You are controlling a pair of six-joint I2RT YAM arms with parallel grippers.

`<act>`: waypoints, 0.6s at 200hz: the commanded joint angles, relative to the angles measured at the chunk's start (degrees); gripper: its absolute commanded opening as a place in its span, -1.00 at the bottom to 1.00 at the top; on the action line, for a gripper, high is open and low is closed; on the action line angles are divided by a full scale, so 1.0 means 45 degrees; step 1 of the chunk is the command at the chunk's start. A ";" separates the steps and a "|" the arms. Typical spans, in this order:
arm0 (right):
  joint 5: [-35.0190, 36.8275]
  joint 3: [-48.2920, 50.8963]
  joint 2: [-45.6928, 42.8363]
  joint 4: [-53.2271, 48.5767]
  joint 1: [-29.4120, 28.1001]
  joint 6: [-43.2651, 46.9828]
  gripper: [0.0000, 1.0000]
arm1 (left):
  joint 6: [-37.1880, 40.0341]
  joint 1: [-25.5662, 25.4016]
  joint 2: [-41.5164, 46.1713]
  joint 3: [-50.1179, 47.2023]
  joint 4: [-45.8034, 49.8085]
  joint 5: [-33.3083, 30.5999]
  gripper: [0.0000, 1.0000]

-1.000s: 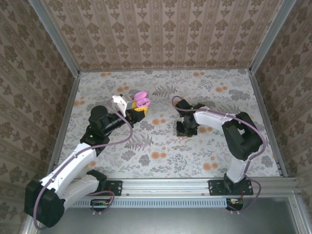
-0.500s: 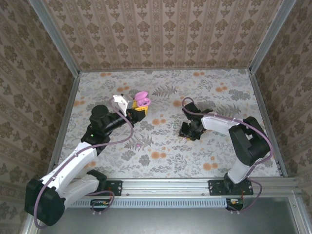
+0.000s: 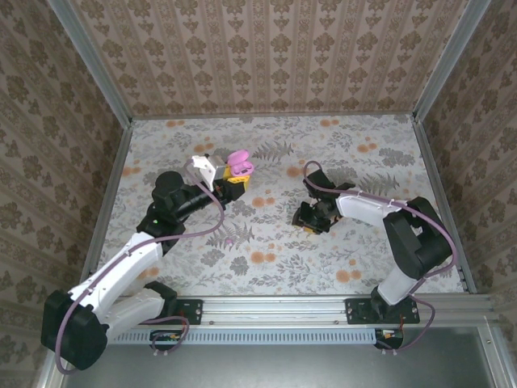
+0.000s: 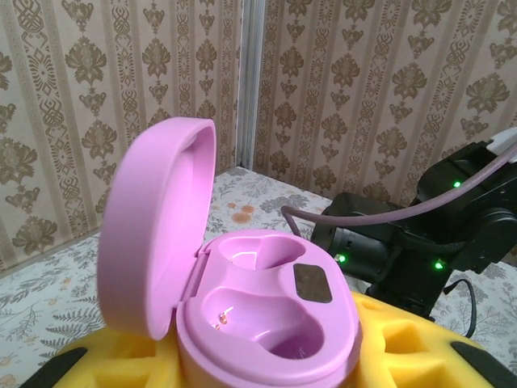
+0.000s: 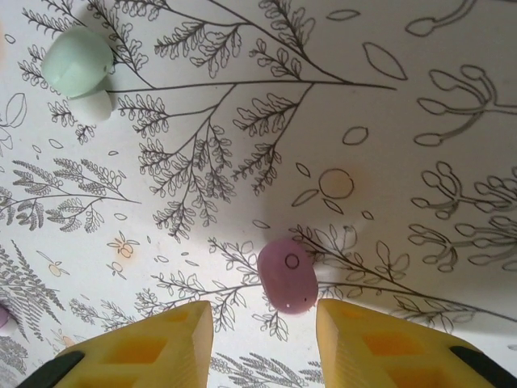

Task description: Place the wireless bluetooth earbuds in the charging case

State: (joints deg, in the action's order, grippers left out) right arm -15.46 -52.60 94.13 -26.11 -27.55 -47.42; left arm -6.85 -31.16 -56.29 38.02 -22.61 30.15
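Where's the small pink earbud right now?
Right wrist view: the small glossy pink earbud lies on the floral tablecloth, just beyond the open yellow fingers of the right gripper.

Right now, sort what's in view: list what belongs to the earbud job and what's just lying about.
Belongs to the job:
charging case, lid open, wells empty, held in the left fingers
pink earbud on the table, just ahead of the open right fingers

Just lying about:
mint-green rounded piece
floral table cover
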 commanded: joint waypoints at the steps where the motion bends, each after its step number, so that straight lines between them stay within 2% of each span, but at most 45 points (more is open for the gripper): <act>1: 0.0612 0.0068 -0.0507 -0.0744 0.0190 0.0504 -0.18 | 0.0248 -0.0107 0.0002 0.0541 -0.0171 0.0074 -0.43; 58: 0.1463 -0.0758 0.0235 -0.1897 0.0584 0.2033 -0.17 | 0.0289 -0.0166 -0.0054 0.0653 -0.0171 0.0018 -0.43; 120: -0.0049 -0.0913 0.1001 -0.1441 0.0739 0.2821 -0.35 | 0.0350 -0.0205 -0.0145 0.0657 -0.0093 -0.0060 -0.43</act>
State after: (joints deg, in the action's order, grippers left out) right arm -13.21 -55.33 96.55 -31.46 -24.36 -37.01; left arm -6.42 -31.57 -56.42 38.92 -22.46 30.13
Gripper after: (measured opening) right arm 0.332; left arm 0.362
